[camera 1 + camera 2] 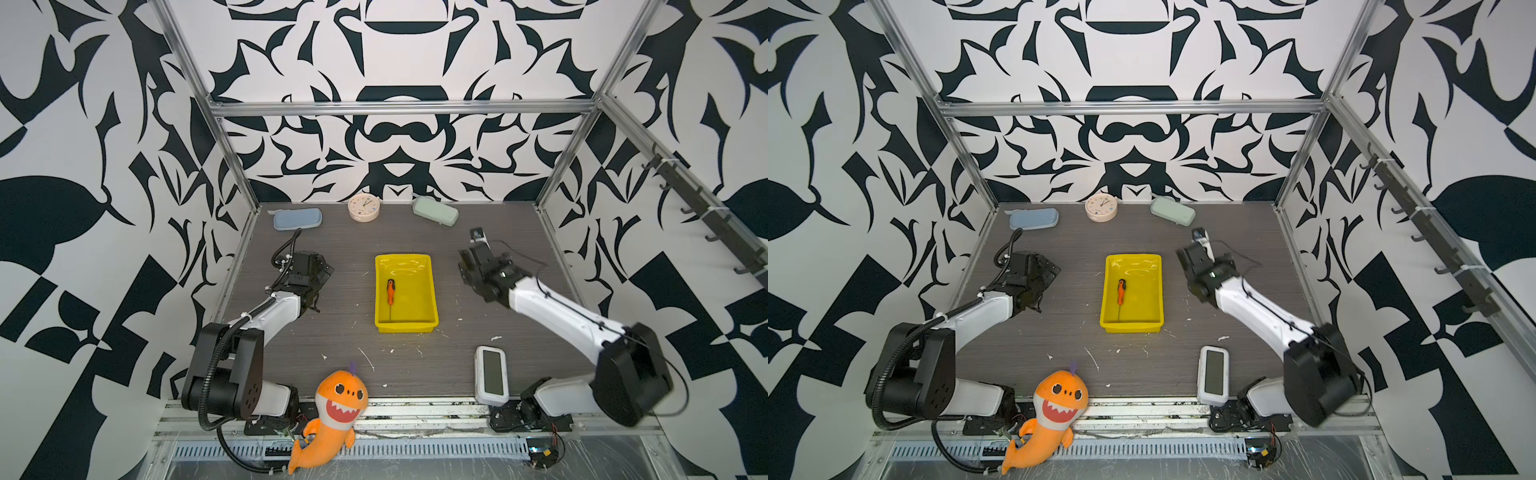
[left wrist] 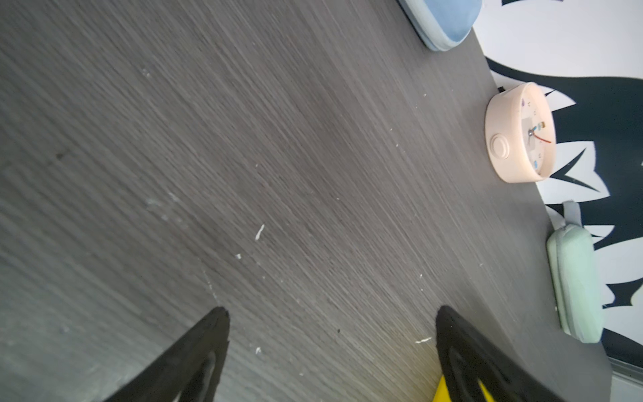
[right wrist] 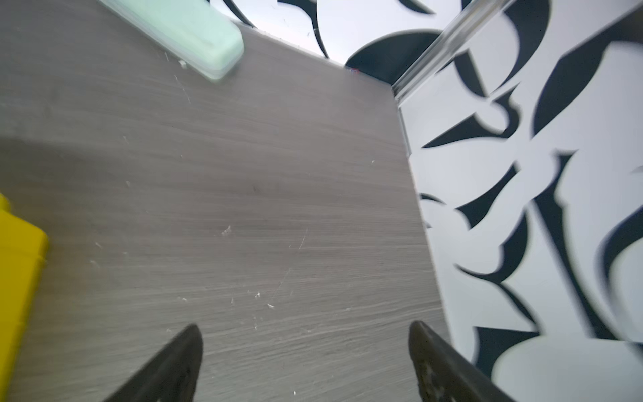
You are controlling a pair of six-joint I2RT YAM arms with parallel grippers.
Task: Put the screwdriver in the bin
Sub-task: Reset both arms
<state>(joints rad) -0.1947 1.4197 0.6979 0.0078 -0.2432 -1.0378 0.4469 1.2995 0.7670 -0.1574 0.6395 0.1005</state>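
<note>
The screwdriver (image 1: 390, 293) lies flat inside the yellow bin (image 1: 405, 328) in the middle of the worktop (image 1: 332, 353), its black end toward the back wall. The left fingers (image 2: 205, 348) stand apart, holding nothing, to the bin's left. The right fingers (image 3: 181, 358) are spread wide and empty, to its right.

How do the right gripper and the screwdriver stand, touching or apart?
Apart. Both top views show the screwdriver lying in the yellow bin, with the right gripper off to the bin's side, bare table between them.
</note>
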